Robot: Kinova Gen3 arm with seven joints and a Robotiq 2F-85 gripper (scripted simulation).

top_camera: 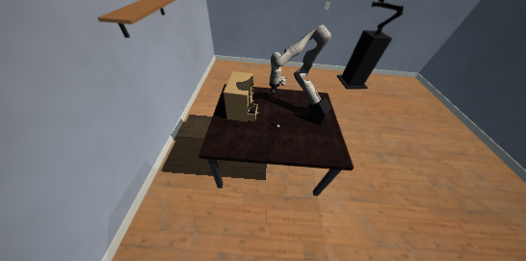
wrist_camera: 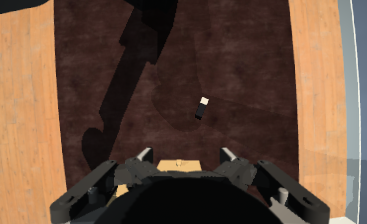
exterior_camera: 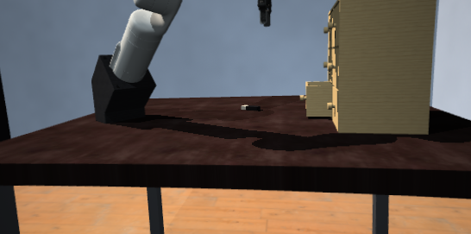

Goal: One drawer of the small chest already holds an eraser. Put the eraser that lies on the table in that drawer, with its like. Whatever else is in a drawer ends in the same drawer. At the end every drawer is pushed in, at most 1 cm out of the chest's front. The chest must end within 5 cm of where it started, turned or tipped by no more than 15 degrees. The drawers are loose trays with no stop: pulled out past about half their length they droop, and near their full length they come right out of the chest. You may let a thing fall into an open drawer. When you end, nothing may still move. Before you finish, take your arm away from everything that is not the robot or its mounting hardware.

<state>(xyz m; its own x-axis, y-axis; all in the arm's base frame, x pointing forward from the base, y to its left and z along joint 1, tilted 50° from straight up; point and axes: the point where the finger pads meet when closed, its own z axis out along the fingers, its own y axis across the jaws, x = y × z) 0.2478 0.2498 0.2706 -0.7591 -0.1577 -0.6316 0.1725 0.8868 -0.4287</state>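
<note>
The eraser (top_camera: 276, 125) (exterior_camera: 250, 108) (wrist_camera: 201, 110), black with a white end, lies flat on the table (top_camera: 308, 149) (exterior_camera: 172, 154) (wrist_camera: 254, 60), in front of the chest. The light wooden chest (top_camera: 237, 106) (exterior_camera: 384, 63) stands upright. One low drawer (top_camera: 254, 114) (exterior_camera: 319, 100) (wrist_camera: 179, 167) is pulled partly out and looks level; its contents cannot be made out. The other drawers look pushed in. My gripper (top_camera: 273, 98) (exterior_camera: 265, 24) (wrist_camera: 186, 155) is open and empty, high above the table, in front of the chest and away from the eraser.
The robot's black base (top_camera: 321, 110) (exterior_camera: 122, 99) stands on the table opposite the chest's drawer side. Round knobs stick out from the chest's front. A wall shelf (top_camera: 144, 7) and a black pedestal (top_camera: 368, 58) with an arm-like device stand off from the table.
</note>
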